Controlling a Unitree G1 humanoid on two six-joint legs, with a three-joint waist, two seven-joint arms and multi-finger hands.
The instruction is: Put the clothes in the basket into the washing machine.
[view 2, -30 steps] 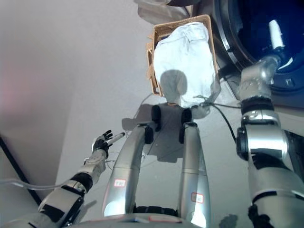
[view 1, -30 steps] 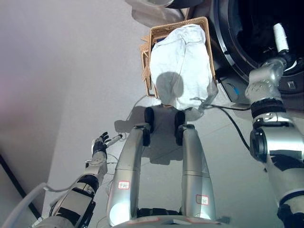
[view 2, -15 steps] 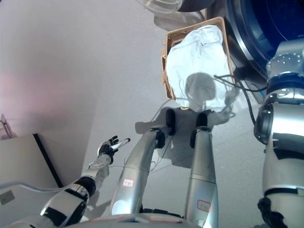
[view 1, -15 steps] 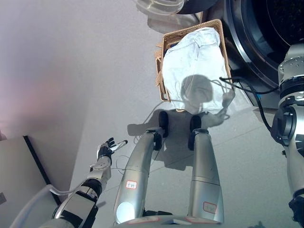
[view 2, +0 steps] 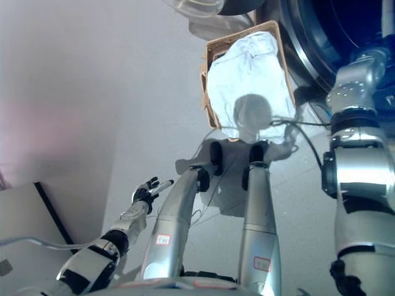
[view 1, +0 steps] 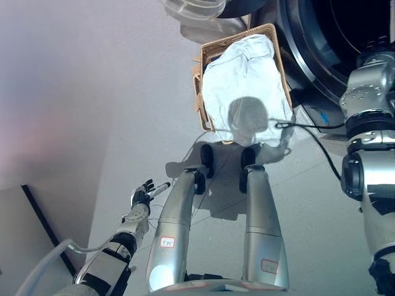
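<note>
A wicker basket stands on the floor at the top centre, filled by a white cloth that spills over its near edge. The washing machine is right beside it, its dark round opening at the upper right. My right arm rises along the right edge to that opening, and the hand is lost in the dark there. My left hand hangs low at the left, far from the basket, with relaxed fingers and nothing in it.
A clear rounded door shows at the top edge above the basket. A pale panel with a black edge lies at the lower left. Grey floor stretches left of the basket.
The whole picture has swung, so the camera moved. The white tip of my right forearm, seen inside the drum a second ago, now shows only at the upper right edge. The left hand stays low.
</note>
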